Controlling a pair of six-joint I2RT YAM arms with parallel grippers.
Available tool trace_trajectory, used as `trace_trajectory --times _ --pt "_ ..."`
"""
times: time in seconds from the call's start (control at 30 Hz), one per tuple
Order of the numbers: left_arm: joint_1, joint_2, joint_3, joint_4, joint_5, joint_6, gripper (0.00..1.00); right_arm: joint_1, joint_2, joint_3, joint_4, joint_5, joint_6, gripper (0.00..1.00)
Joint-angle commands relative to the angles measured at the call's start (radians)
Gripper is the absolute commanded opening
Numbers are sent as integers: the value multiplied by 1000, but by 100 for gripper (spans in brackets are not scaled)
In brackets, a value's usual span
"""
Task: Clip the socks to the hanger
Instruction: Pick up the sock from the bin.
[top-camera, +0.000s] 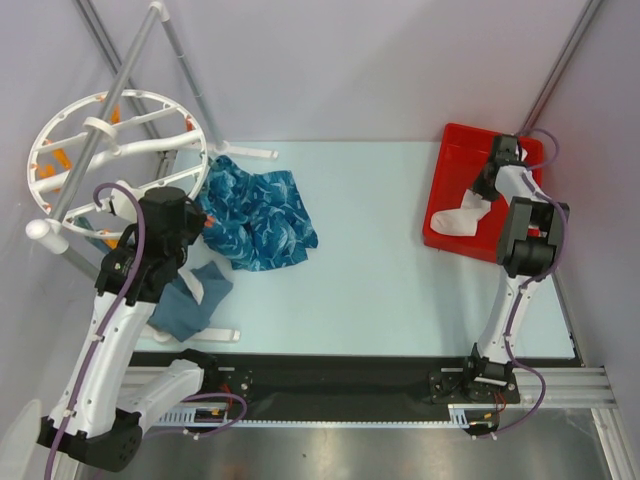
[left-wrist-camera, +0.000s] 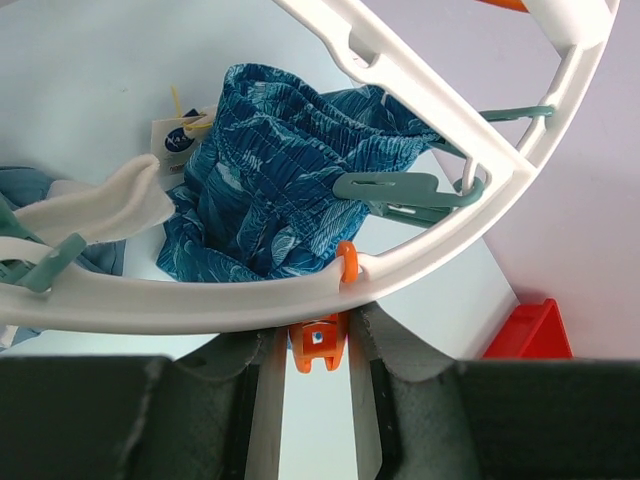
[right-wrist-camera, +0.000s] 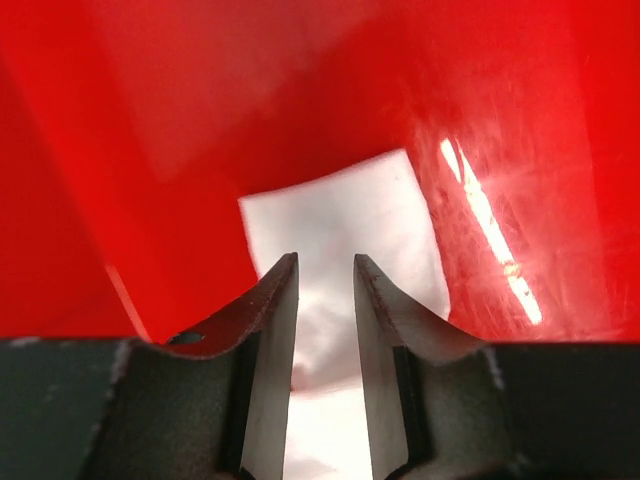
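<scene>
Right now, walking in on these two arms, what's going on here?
The left gripper is shut on an orange clip at the rim of the white hanger. The right gripper is down in the red tray, its fingers either side of a white sock. It doesn't have a grip on it yet. That sock has not yet reached the hanger.

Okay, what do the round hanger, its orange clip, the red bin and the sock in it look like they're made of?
Hanger: rigid white plastic, judging by its smooth moulded spokes and soft sheen.
Orange clip: likely plastic too, glossy and moulded.
Red bin: probably hard plastic, glossy, with bright streaky reflections.
Sock: soft white fabric, matte, lying limp; the weave is too blurred to tell.
</scene>
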Motion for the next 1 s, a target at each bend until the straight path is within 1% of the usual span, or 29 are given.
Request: trace_trajectory --times 0.0,0.07,0.23,0.3,0.33,0.37,0.4,0.53,0.57,0.67,0.77,0.8,0.87,0.9,0.93,0.97 --pt "4 -9 -14 35 24 6 0 10 16 46 -24 36 -31 35" --pt "4 -6 -12 35 24 6 0 20 33 52 -23 62 -45 37" --pt "4 -6 -8 33 20 8 0 26 89 69 -38 85 -62 36" --pt "4 -8 -8 30 20 8 0 26 97 68 -38 88 -62 30" --pt "2 -6 -8 28 18 8 0 26 103 68 -37 86 -65 25" --pt "4 -8 -8 27 18 6 0 26 105 69 -37 89 -65 18" --pt "4 -8 -8 27 18 6 0 26 106 71 -38 86 -66 15" --pt "4 -10 -9 24 20 1 0 29 74 89 -37 109 -83 6" --pt "4 -6 -9 21 21 -5 0 29 47 98 -37 123 -88 0" --pt "4 -2 -11 18 23 -8 0 27 -11 121 -44 129 -97 0" --pt "4 -6 -9 12 15 -11 0 32 -131 109 -21 105 -111 0" --pt "4 -6 -8 7 11 -11 0 33 -204 85 8 91 -117 0" --pt "4 -13 -5 1 0 -14 0 39 -280 46 51 41 -127 0" --pt "4 -17 -5 -1 -3 -14 0 43 -326 -1 104 28 -149 0" --pt "4 -19 -6 -5 -5 -15 0 53 -401 -24 132 27 -163 0" --pt "4 -22 -5 -5 -8 -17 0 55 -441 -41 153 25 -175 0"
